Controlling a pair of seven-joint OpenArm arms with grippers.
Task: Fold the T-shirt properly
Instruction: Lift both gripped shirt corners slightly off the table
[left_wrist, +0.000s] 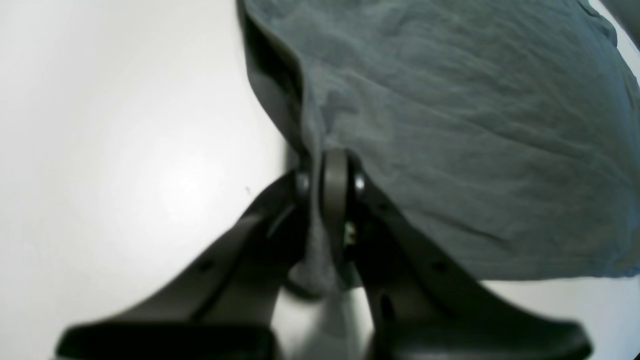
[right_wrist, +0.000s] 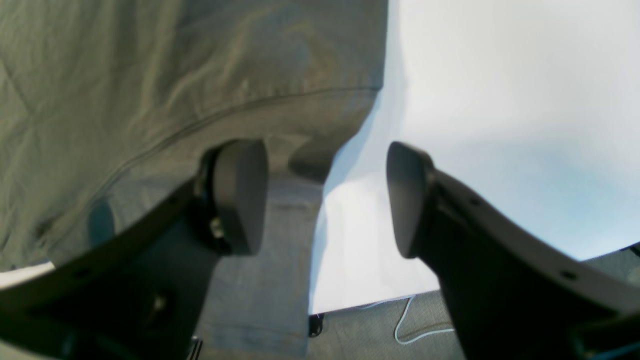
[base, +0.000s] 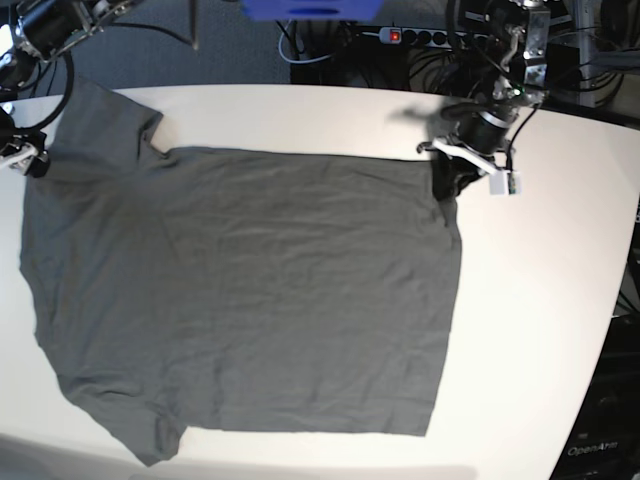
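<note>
The dark grey T-shirt (base: 250, 290) lies spread flat on the white table (base: 540, 330), sleeves toward the base view's left. My left gripper (base: 452, 176) is shut on the shirt's far right hem corner; in the left wrist view the fabric (left_wrist: 450, 125) is pinched between the closed fingers (left_wrist: 334, 185) of that gripper (left_wrist: 327, 200). My right gripper (right_wrist: 322, 197) is open at the far left sleeve edge of the shirt (right_wrist: 150, 75), one finger (right_wrist: 240, 195) over cloth, the other (right_wrist: 407, 200) over bare table. It shows in the base view (base: 18, 155). The white label mark is not visible.
The table's far edge runs close behind both grippers. Behind it are a power strip (base: 415, 36), tangled cables and a blue object (base: 310, 8). In the right wrist view the table edge (right_wrist: 370, 300) drops to a grey floor with a white cable (right_wrist: 415, 330).
</note>
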